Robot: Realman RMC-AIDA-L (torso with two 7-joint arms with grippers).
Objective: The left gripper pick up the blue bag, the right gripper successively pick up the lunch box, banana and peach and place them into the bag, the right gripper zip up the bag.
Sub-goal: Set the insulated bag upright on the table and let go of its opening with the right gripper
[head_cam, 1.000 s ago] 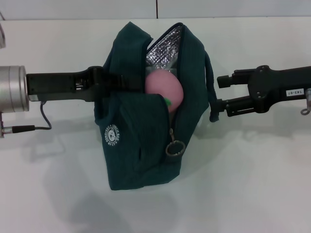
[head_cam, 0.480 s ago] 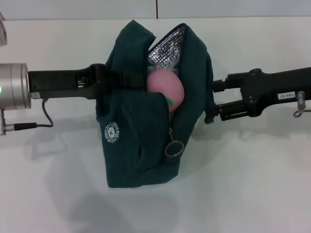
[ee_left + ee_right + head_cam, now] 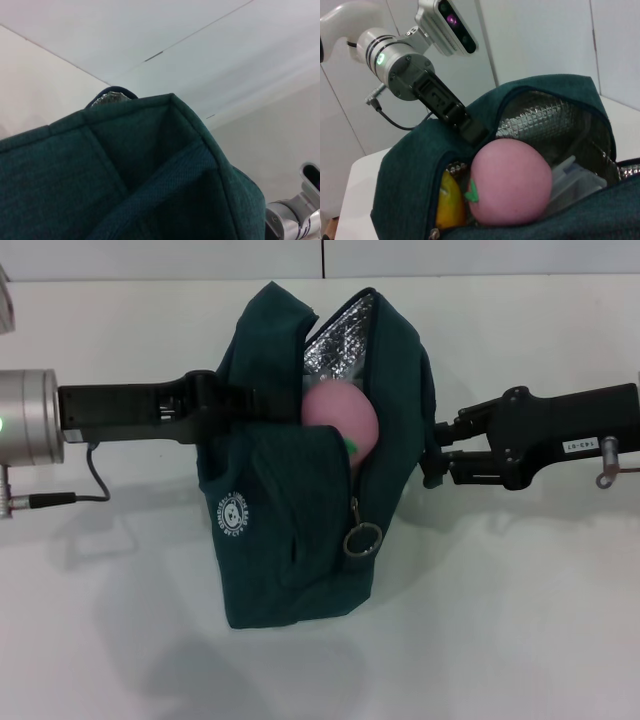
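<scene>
The blue bag [image 3: 290, 540] hangs above the table, its top unzipped and its foil lining showing. My left gripper [image 3: 238, 405] comes in from the left and is shut on the bag's upper left edge, its fingertips buried in the fabric. Inside the bag sits the pink peach [image 3: 342, 420], also seen in the right wrist view as the peach [image 3: 510, 182], with the yellow banana [image 3: 451, 200] beside it and the clear lunch box [image 3: 575, 177] behind. My right gripper [image 3: 432, 452] is open, its fingertips against the bag's right side. The zipper ring [image 3: 362, 538] dangles at the front.
The white table [image 3: 520, 620] lies below the bag, its far edge against a white wall. The left arm's silver segment [image 3: 25, 430] and a cable [image 3: 90, 485] are at the left. The lower left of the left wrist view is filled by bag fabric [image 3: 100, 175].
My right gripper has moved left until its fingertips meet the bag's right side, and its fingers stand closer together. The bag and left gripper have hardly moved.
</scene>
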